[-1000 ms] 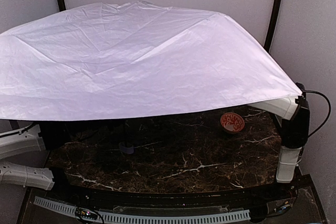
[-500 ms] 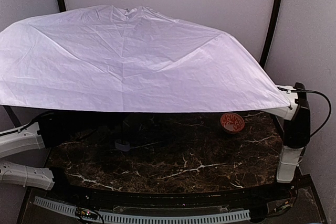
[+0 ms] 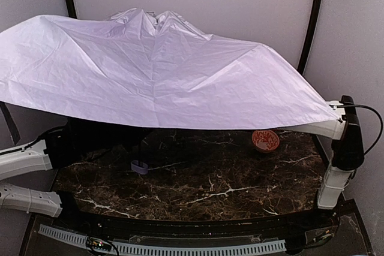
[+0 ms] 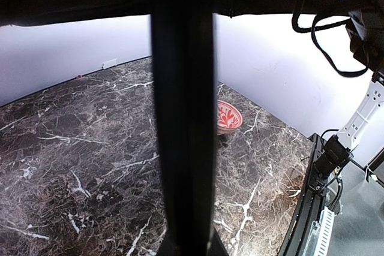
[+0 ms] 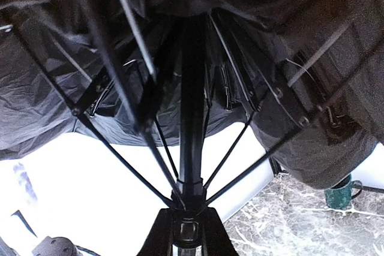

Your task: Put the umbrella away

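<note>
The umbrella (image 3: 156, 70) stands open over the table, its pale lavender canopy hiding both grippers in the top view. Its crown is puckered into folds. The small lavender handle (image 3: 140, 166) hangs just above the marble. In the left wrist view the black shaft (image 4: 183, 118) runs straight up the frame, and my left gripper (image 4: 185, 247) is shut on it. In the right wrist view I look up into the black lining and ribs. My right gripper (image 5: 188, 232) is shut on the runner (image 5: 193, 193) where the thin struts meet the shaft.
A red-patterned bowl (image 3: 265, 139) sits at the back right of the dark marble table (image 3: 210, 190), also seen in the left wrist view (image 4: 228, 116). A green mug (image 5: 341, 195) stands at the left. Both arms reach in under the canopy from the sides.
The canopy has gone from taut to slack, with its crown creasing into folds. The handle has shifted a little to the left, and the right arm has moved slightly outward.
</note>
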